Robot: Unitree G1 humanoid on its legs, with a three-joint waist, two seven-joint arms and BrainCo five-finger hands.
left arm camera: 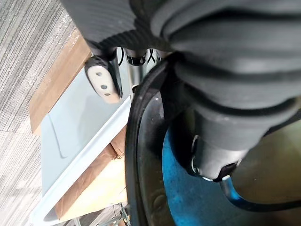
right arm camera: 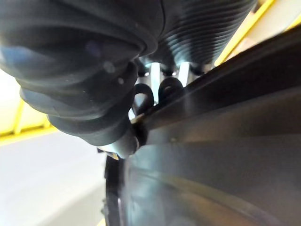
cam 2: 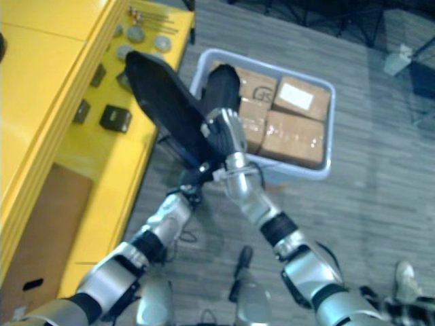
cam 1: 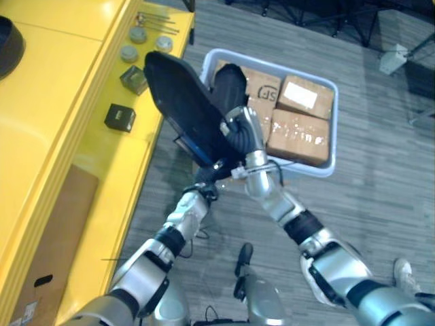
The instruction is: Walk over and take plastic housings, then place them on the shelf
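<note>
A large black plastic housing [cam 1: 180,102] is held up over the floor, beside the edge of the yellow shelf [cam 1: 61,136]. It tilts up and away from me. My left hand [cam 1: 209,179] grips its lower end from beneath. In the left wrist view a finger [left arm camera: 103,84] lies outside the housing's black rim [left arm camera: 141,155] while the thumb sits inside it. My right hand [cam 1: 241,132] holds the housing's right edge, and the right wrist view shows its fingers [right arm camera: 155,89] curled over that edge.
A pale grey bin [cam 1: 326,170] of cardboard boxes [cam 1: 299,132] stands on the floor just behind the housing. Small black boxes [cam 1: 120,117], round discs [cam 1: 129,53] and metal rods [cam 1: 156,20] lie on the shelf. A cardboard sheet [cam 1: 54,231] lies lower down. A person's shoe [cam 1: 404,272] is at right.
</note>
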